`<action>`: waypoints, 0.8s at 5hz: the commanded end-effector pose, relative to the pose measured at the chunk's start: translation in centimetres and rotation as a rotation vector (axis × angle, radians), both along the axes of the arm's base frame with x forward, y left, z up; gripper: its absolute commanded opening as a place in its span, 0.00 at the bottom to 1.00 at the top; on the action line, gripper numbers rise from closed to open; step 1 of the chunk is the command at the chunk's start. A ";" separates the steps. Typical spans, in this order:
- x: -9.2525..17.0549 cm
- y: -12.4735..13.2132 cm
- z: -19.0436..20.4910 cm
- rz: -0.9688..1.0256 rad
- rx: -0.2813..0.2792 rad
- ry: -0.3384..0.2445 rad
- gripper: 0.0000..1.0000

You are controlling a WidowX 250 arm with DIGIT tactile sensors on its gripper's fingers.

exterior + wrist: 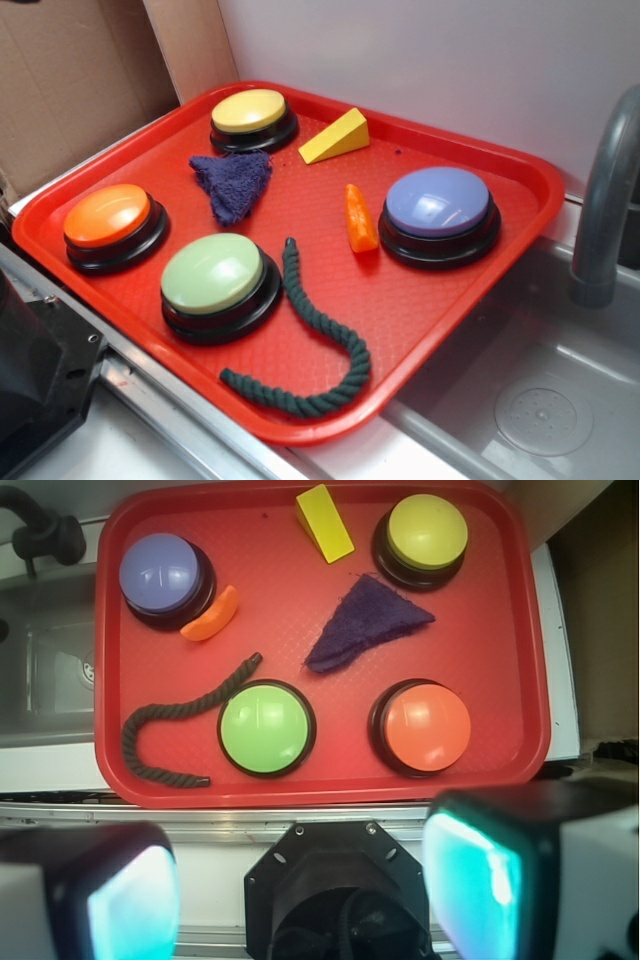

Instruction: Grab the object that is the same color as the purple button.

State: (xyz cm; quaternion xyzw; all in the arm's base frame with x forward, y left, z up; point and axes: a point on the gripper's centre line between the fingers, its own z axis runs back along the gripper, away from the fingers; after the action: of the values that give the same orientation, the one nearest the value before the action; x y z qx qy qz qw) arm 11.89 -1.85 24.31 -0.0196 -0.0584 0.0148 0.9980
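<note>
The object, a small dark purple fuzzy cloth triangle [233,184] [362,626], lies flat on the red tray [455,300] [505,630], between the yellow and orange buttons. The purple button [438,205] [160,572], a lavender dome on a black base, stands at the tray's opposite side. My gripper [300,885] shows only in the wrist view. It hangs high over the robot's black base, off the tray's near edge and well short of the cloth. Its teal-padded fingers [478,875] stand wide apart and hold nothing.
Also on the tray are a green button [214,276], orange button [108,217], yellow button [250,112], yellow wedge [335,138], small orange piece [360,219] and dark green rope [320,340]. A sink [540,400] with a grey faucet [605,200] adjoins the tray. Cardboard [70,70] stands behind.
</note>
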 end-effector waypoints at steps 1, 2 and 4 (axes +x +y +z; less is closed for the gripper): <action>0.0 0.0 0.0 0.000 0.000 0.000 1.00; 3.3 0.3 -2.2 0.196 -0.059 -0.016 1.00; 8.3 2.5 -7.5 0.577 -0.069 -0.055 1.00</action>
State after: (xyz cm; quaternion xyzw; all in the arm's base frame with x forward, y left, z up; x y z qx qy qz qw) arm 20.04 0.36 15.80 -0.0296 -0.0728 0.3088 0.9479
